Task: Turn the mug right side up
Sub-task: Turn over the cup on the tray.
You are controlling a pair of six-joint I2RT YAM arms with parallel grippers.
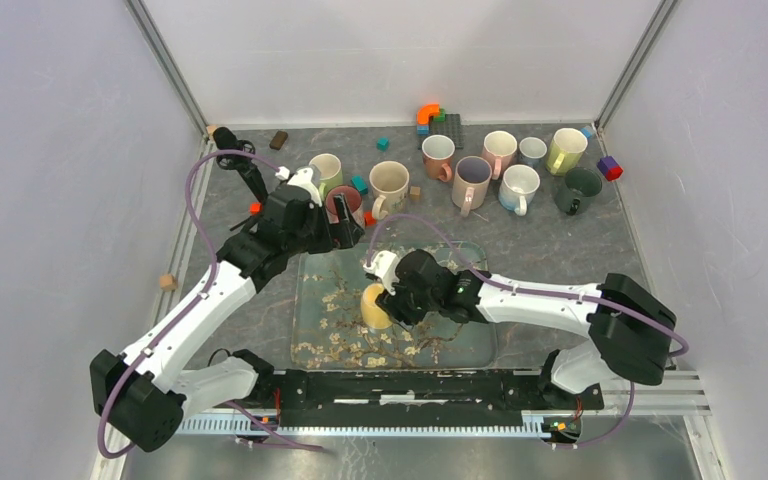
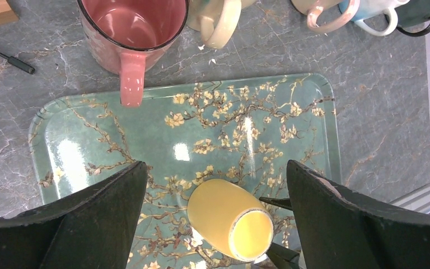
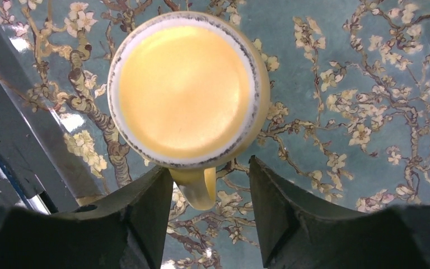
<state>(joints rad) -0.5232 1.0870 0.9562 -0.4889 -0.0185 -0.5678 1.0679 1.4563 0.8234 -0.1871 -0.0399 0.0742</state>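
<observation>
**Operator:** Where is the mug, and how do the jaws stand?

**Describer:** Your yellow mug [image 3: 182, 89] sits base up and mouth down on the flowered tray [image 1: 480, 255], in the tray's lower left part in the overhead view. Your right gripper [image 3: 210, 168] comes down over it, jaws about half apart, straddling the handle [image 3: 196, 190]. In the wrist view the left-hand finger looks to be touching the handle, and the other stands off with a gap. Nothing is clamped. Your left gripper [image 2: 215, 168] hangs above the tray, jaws wide, holding nothing.

**Operator:** How to do this step well?

**Describer:** Centre the handle between the pads so both meet it together, otherwise the mug will likely skid on the glossy tray. Grip close to the mug's wall, since the glazed handle probably slips and the body will want to swing. Then lift clear of the tray before you roll the wrist.

**Operator:** What is around, and what stands in the way?

**Describer:** A black rail [image 3: 5, 134] runs near the mug at the left edge of the right wrist view, so turn away from it. Your left gripper hovers over the same tray, so give the swing room there. A pink mug [image 2: 129, 33] stands upright just off the tray's upper left, its handle pointing at the rim. A row of mugs [image 1: 500, 165] and toy blocks [image 1: 447, 128] sit along the top of the overhead view, well apart from your work.
</observation>
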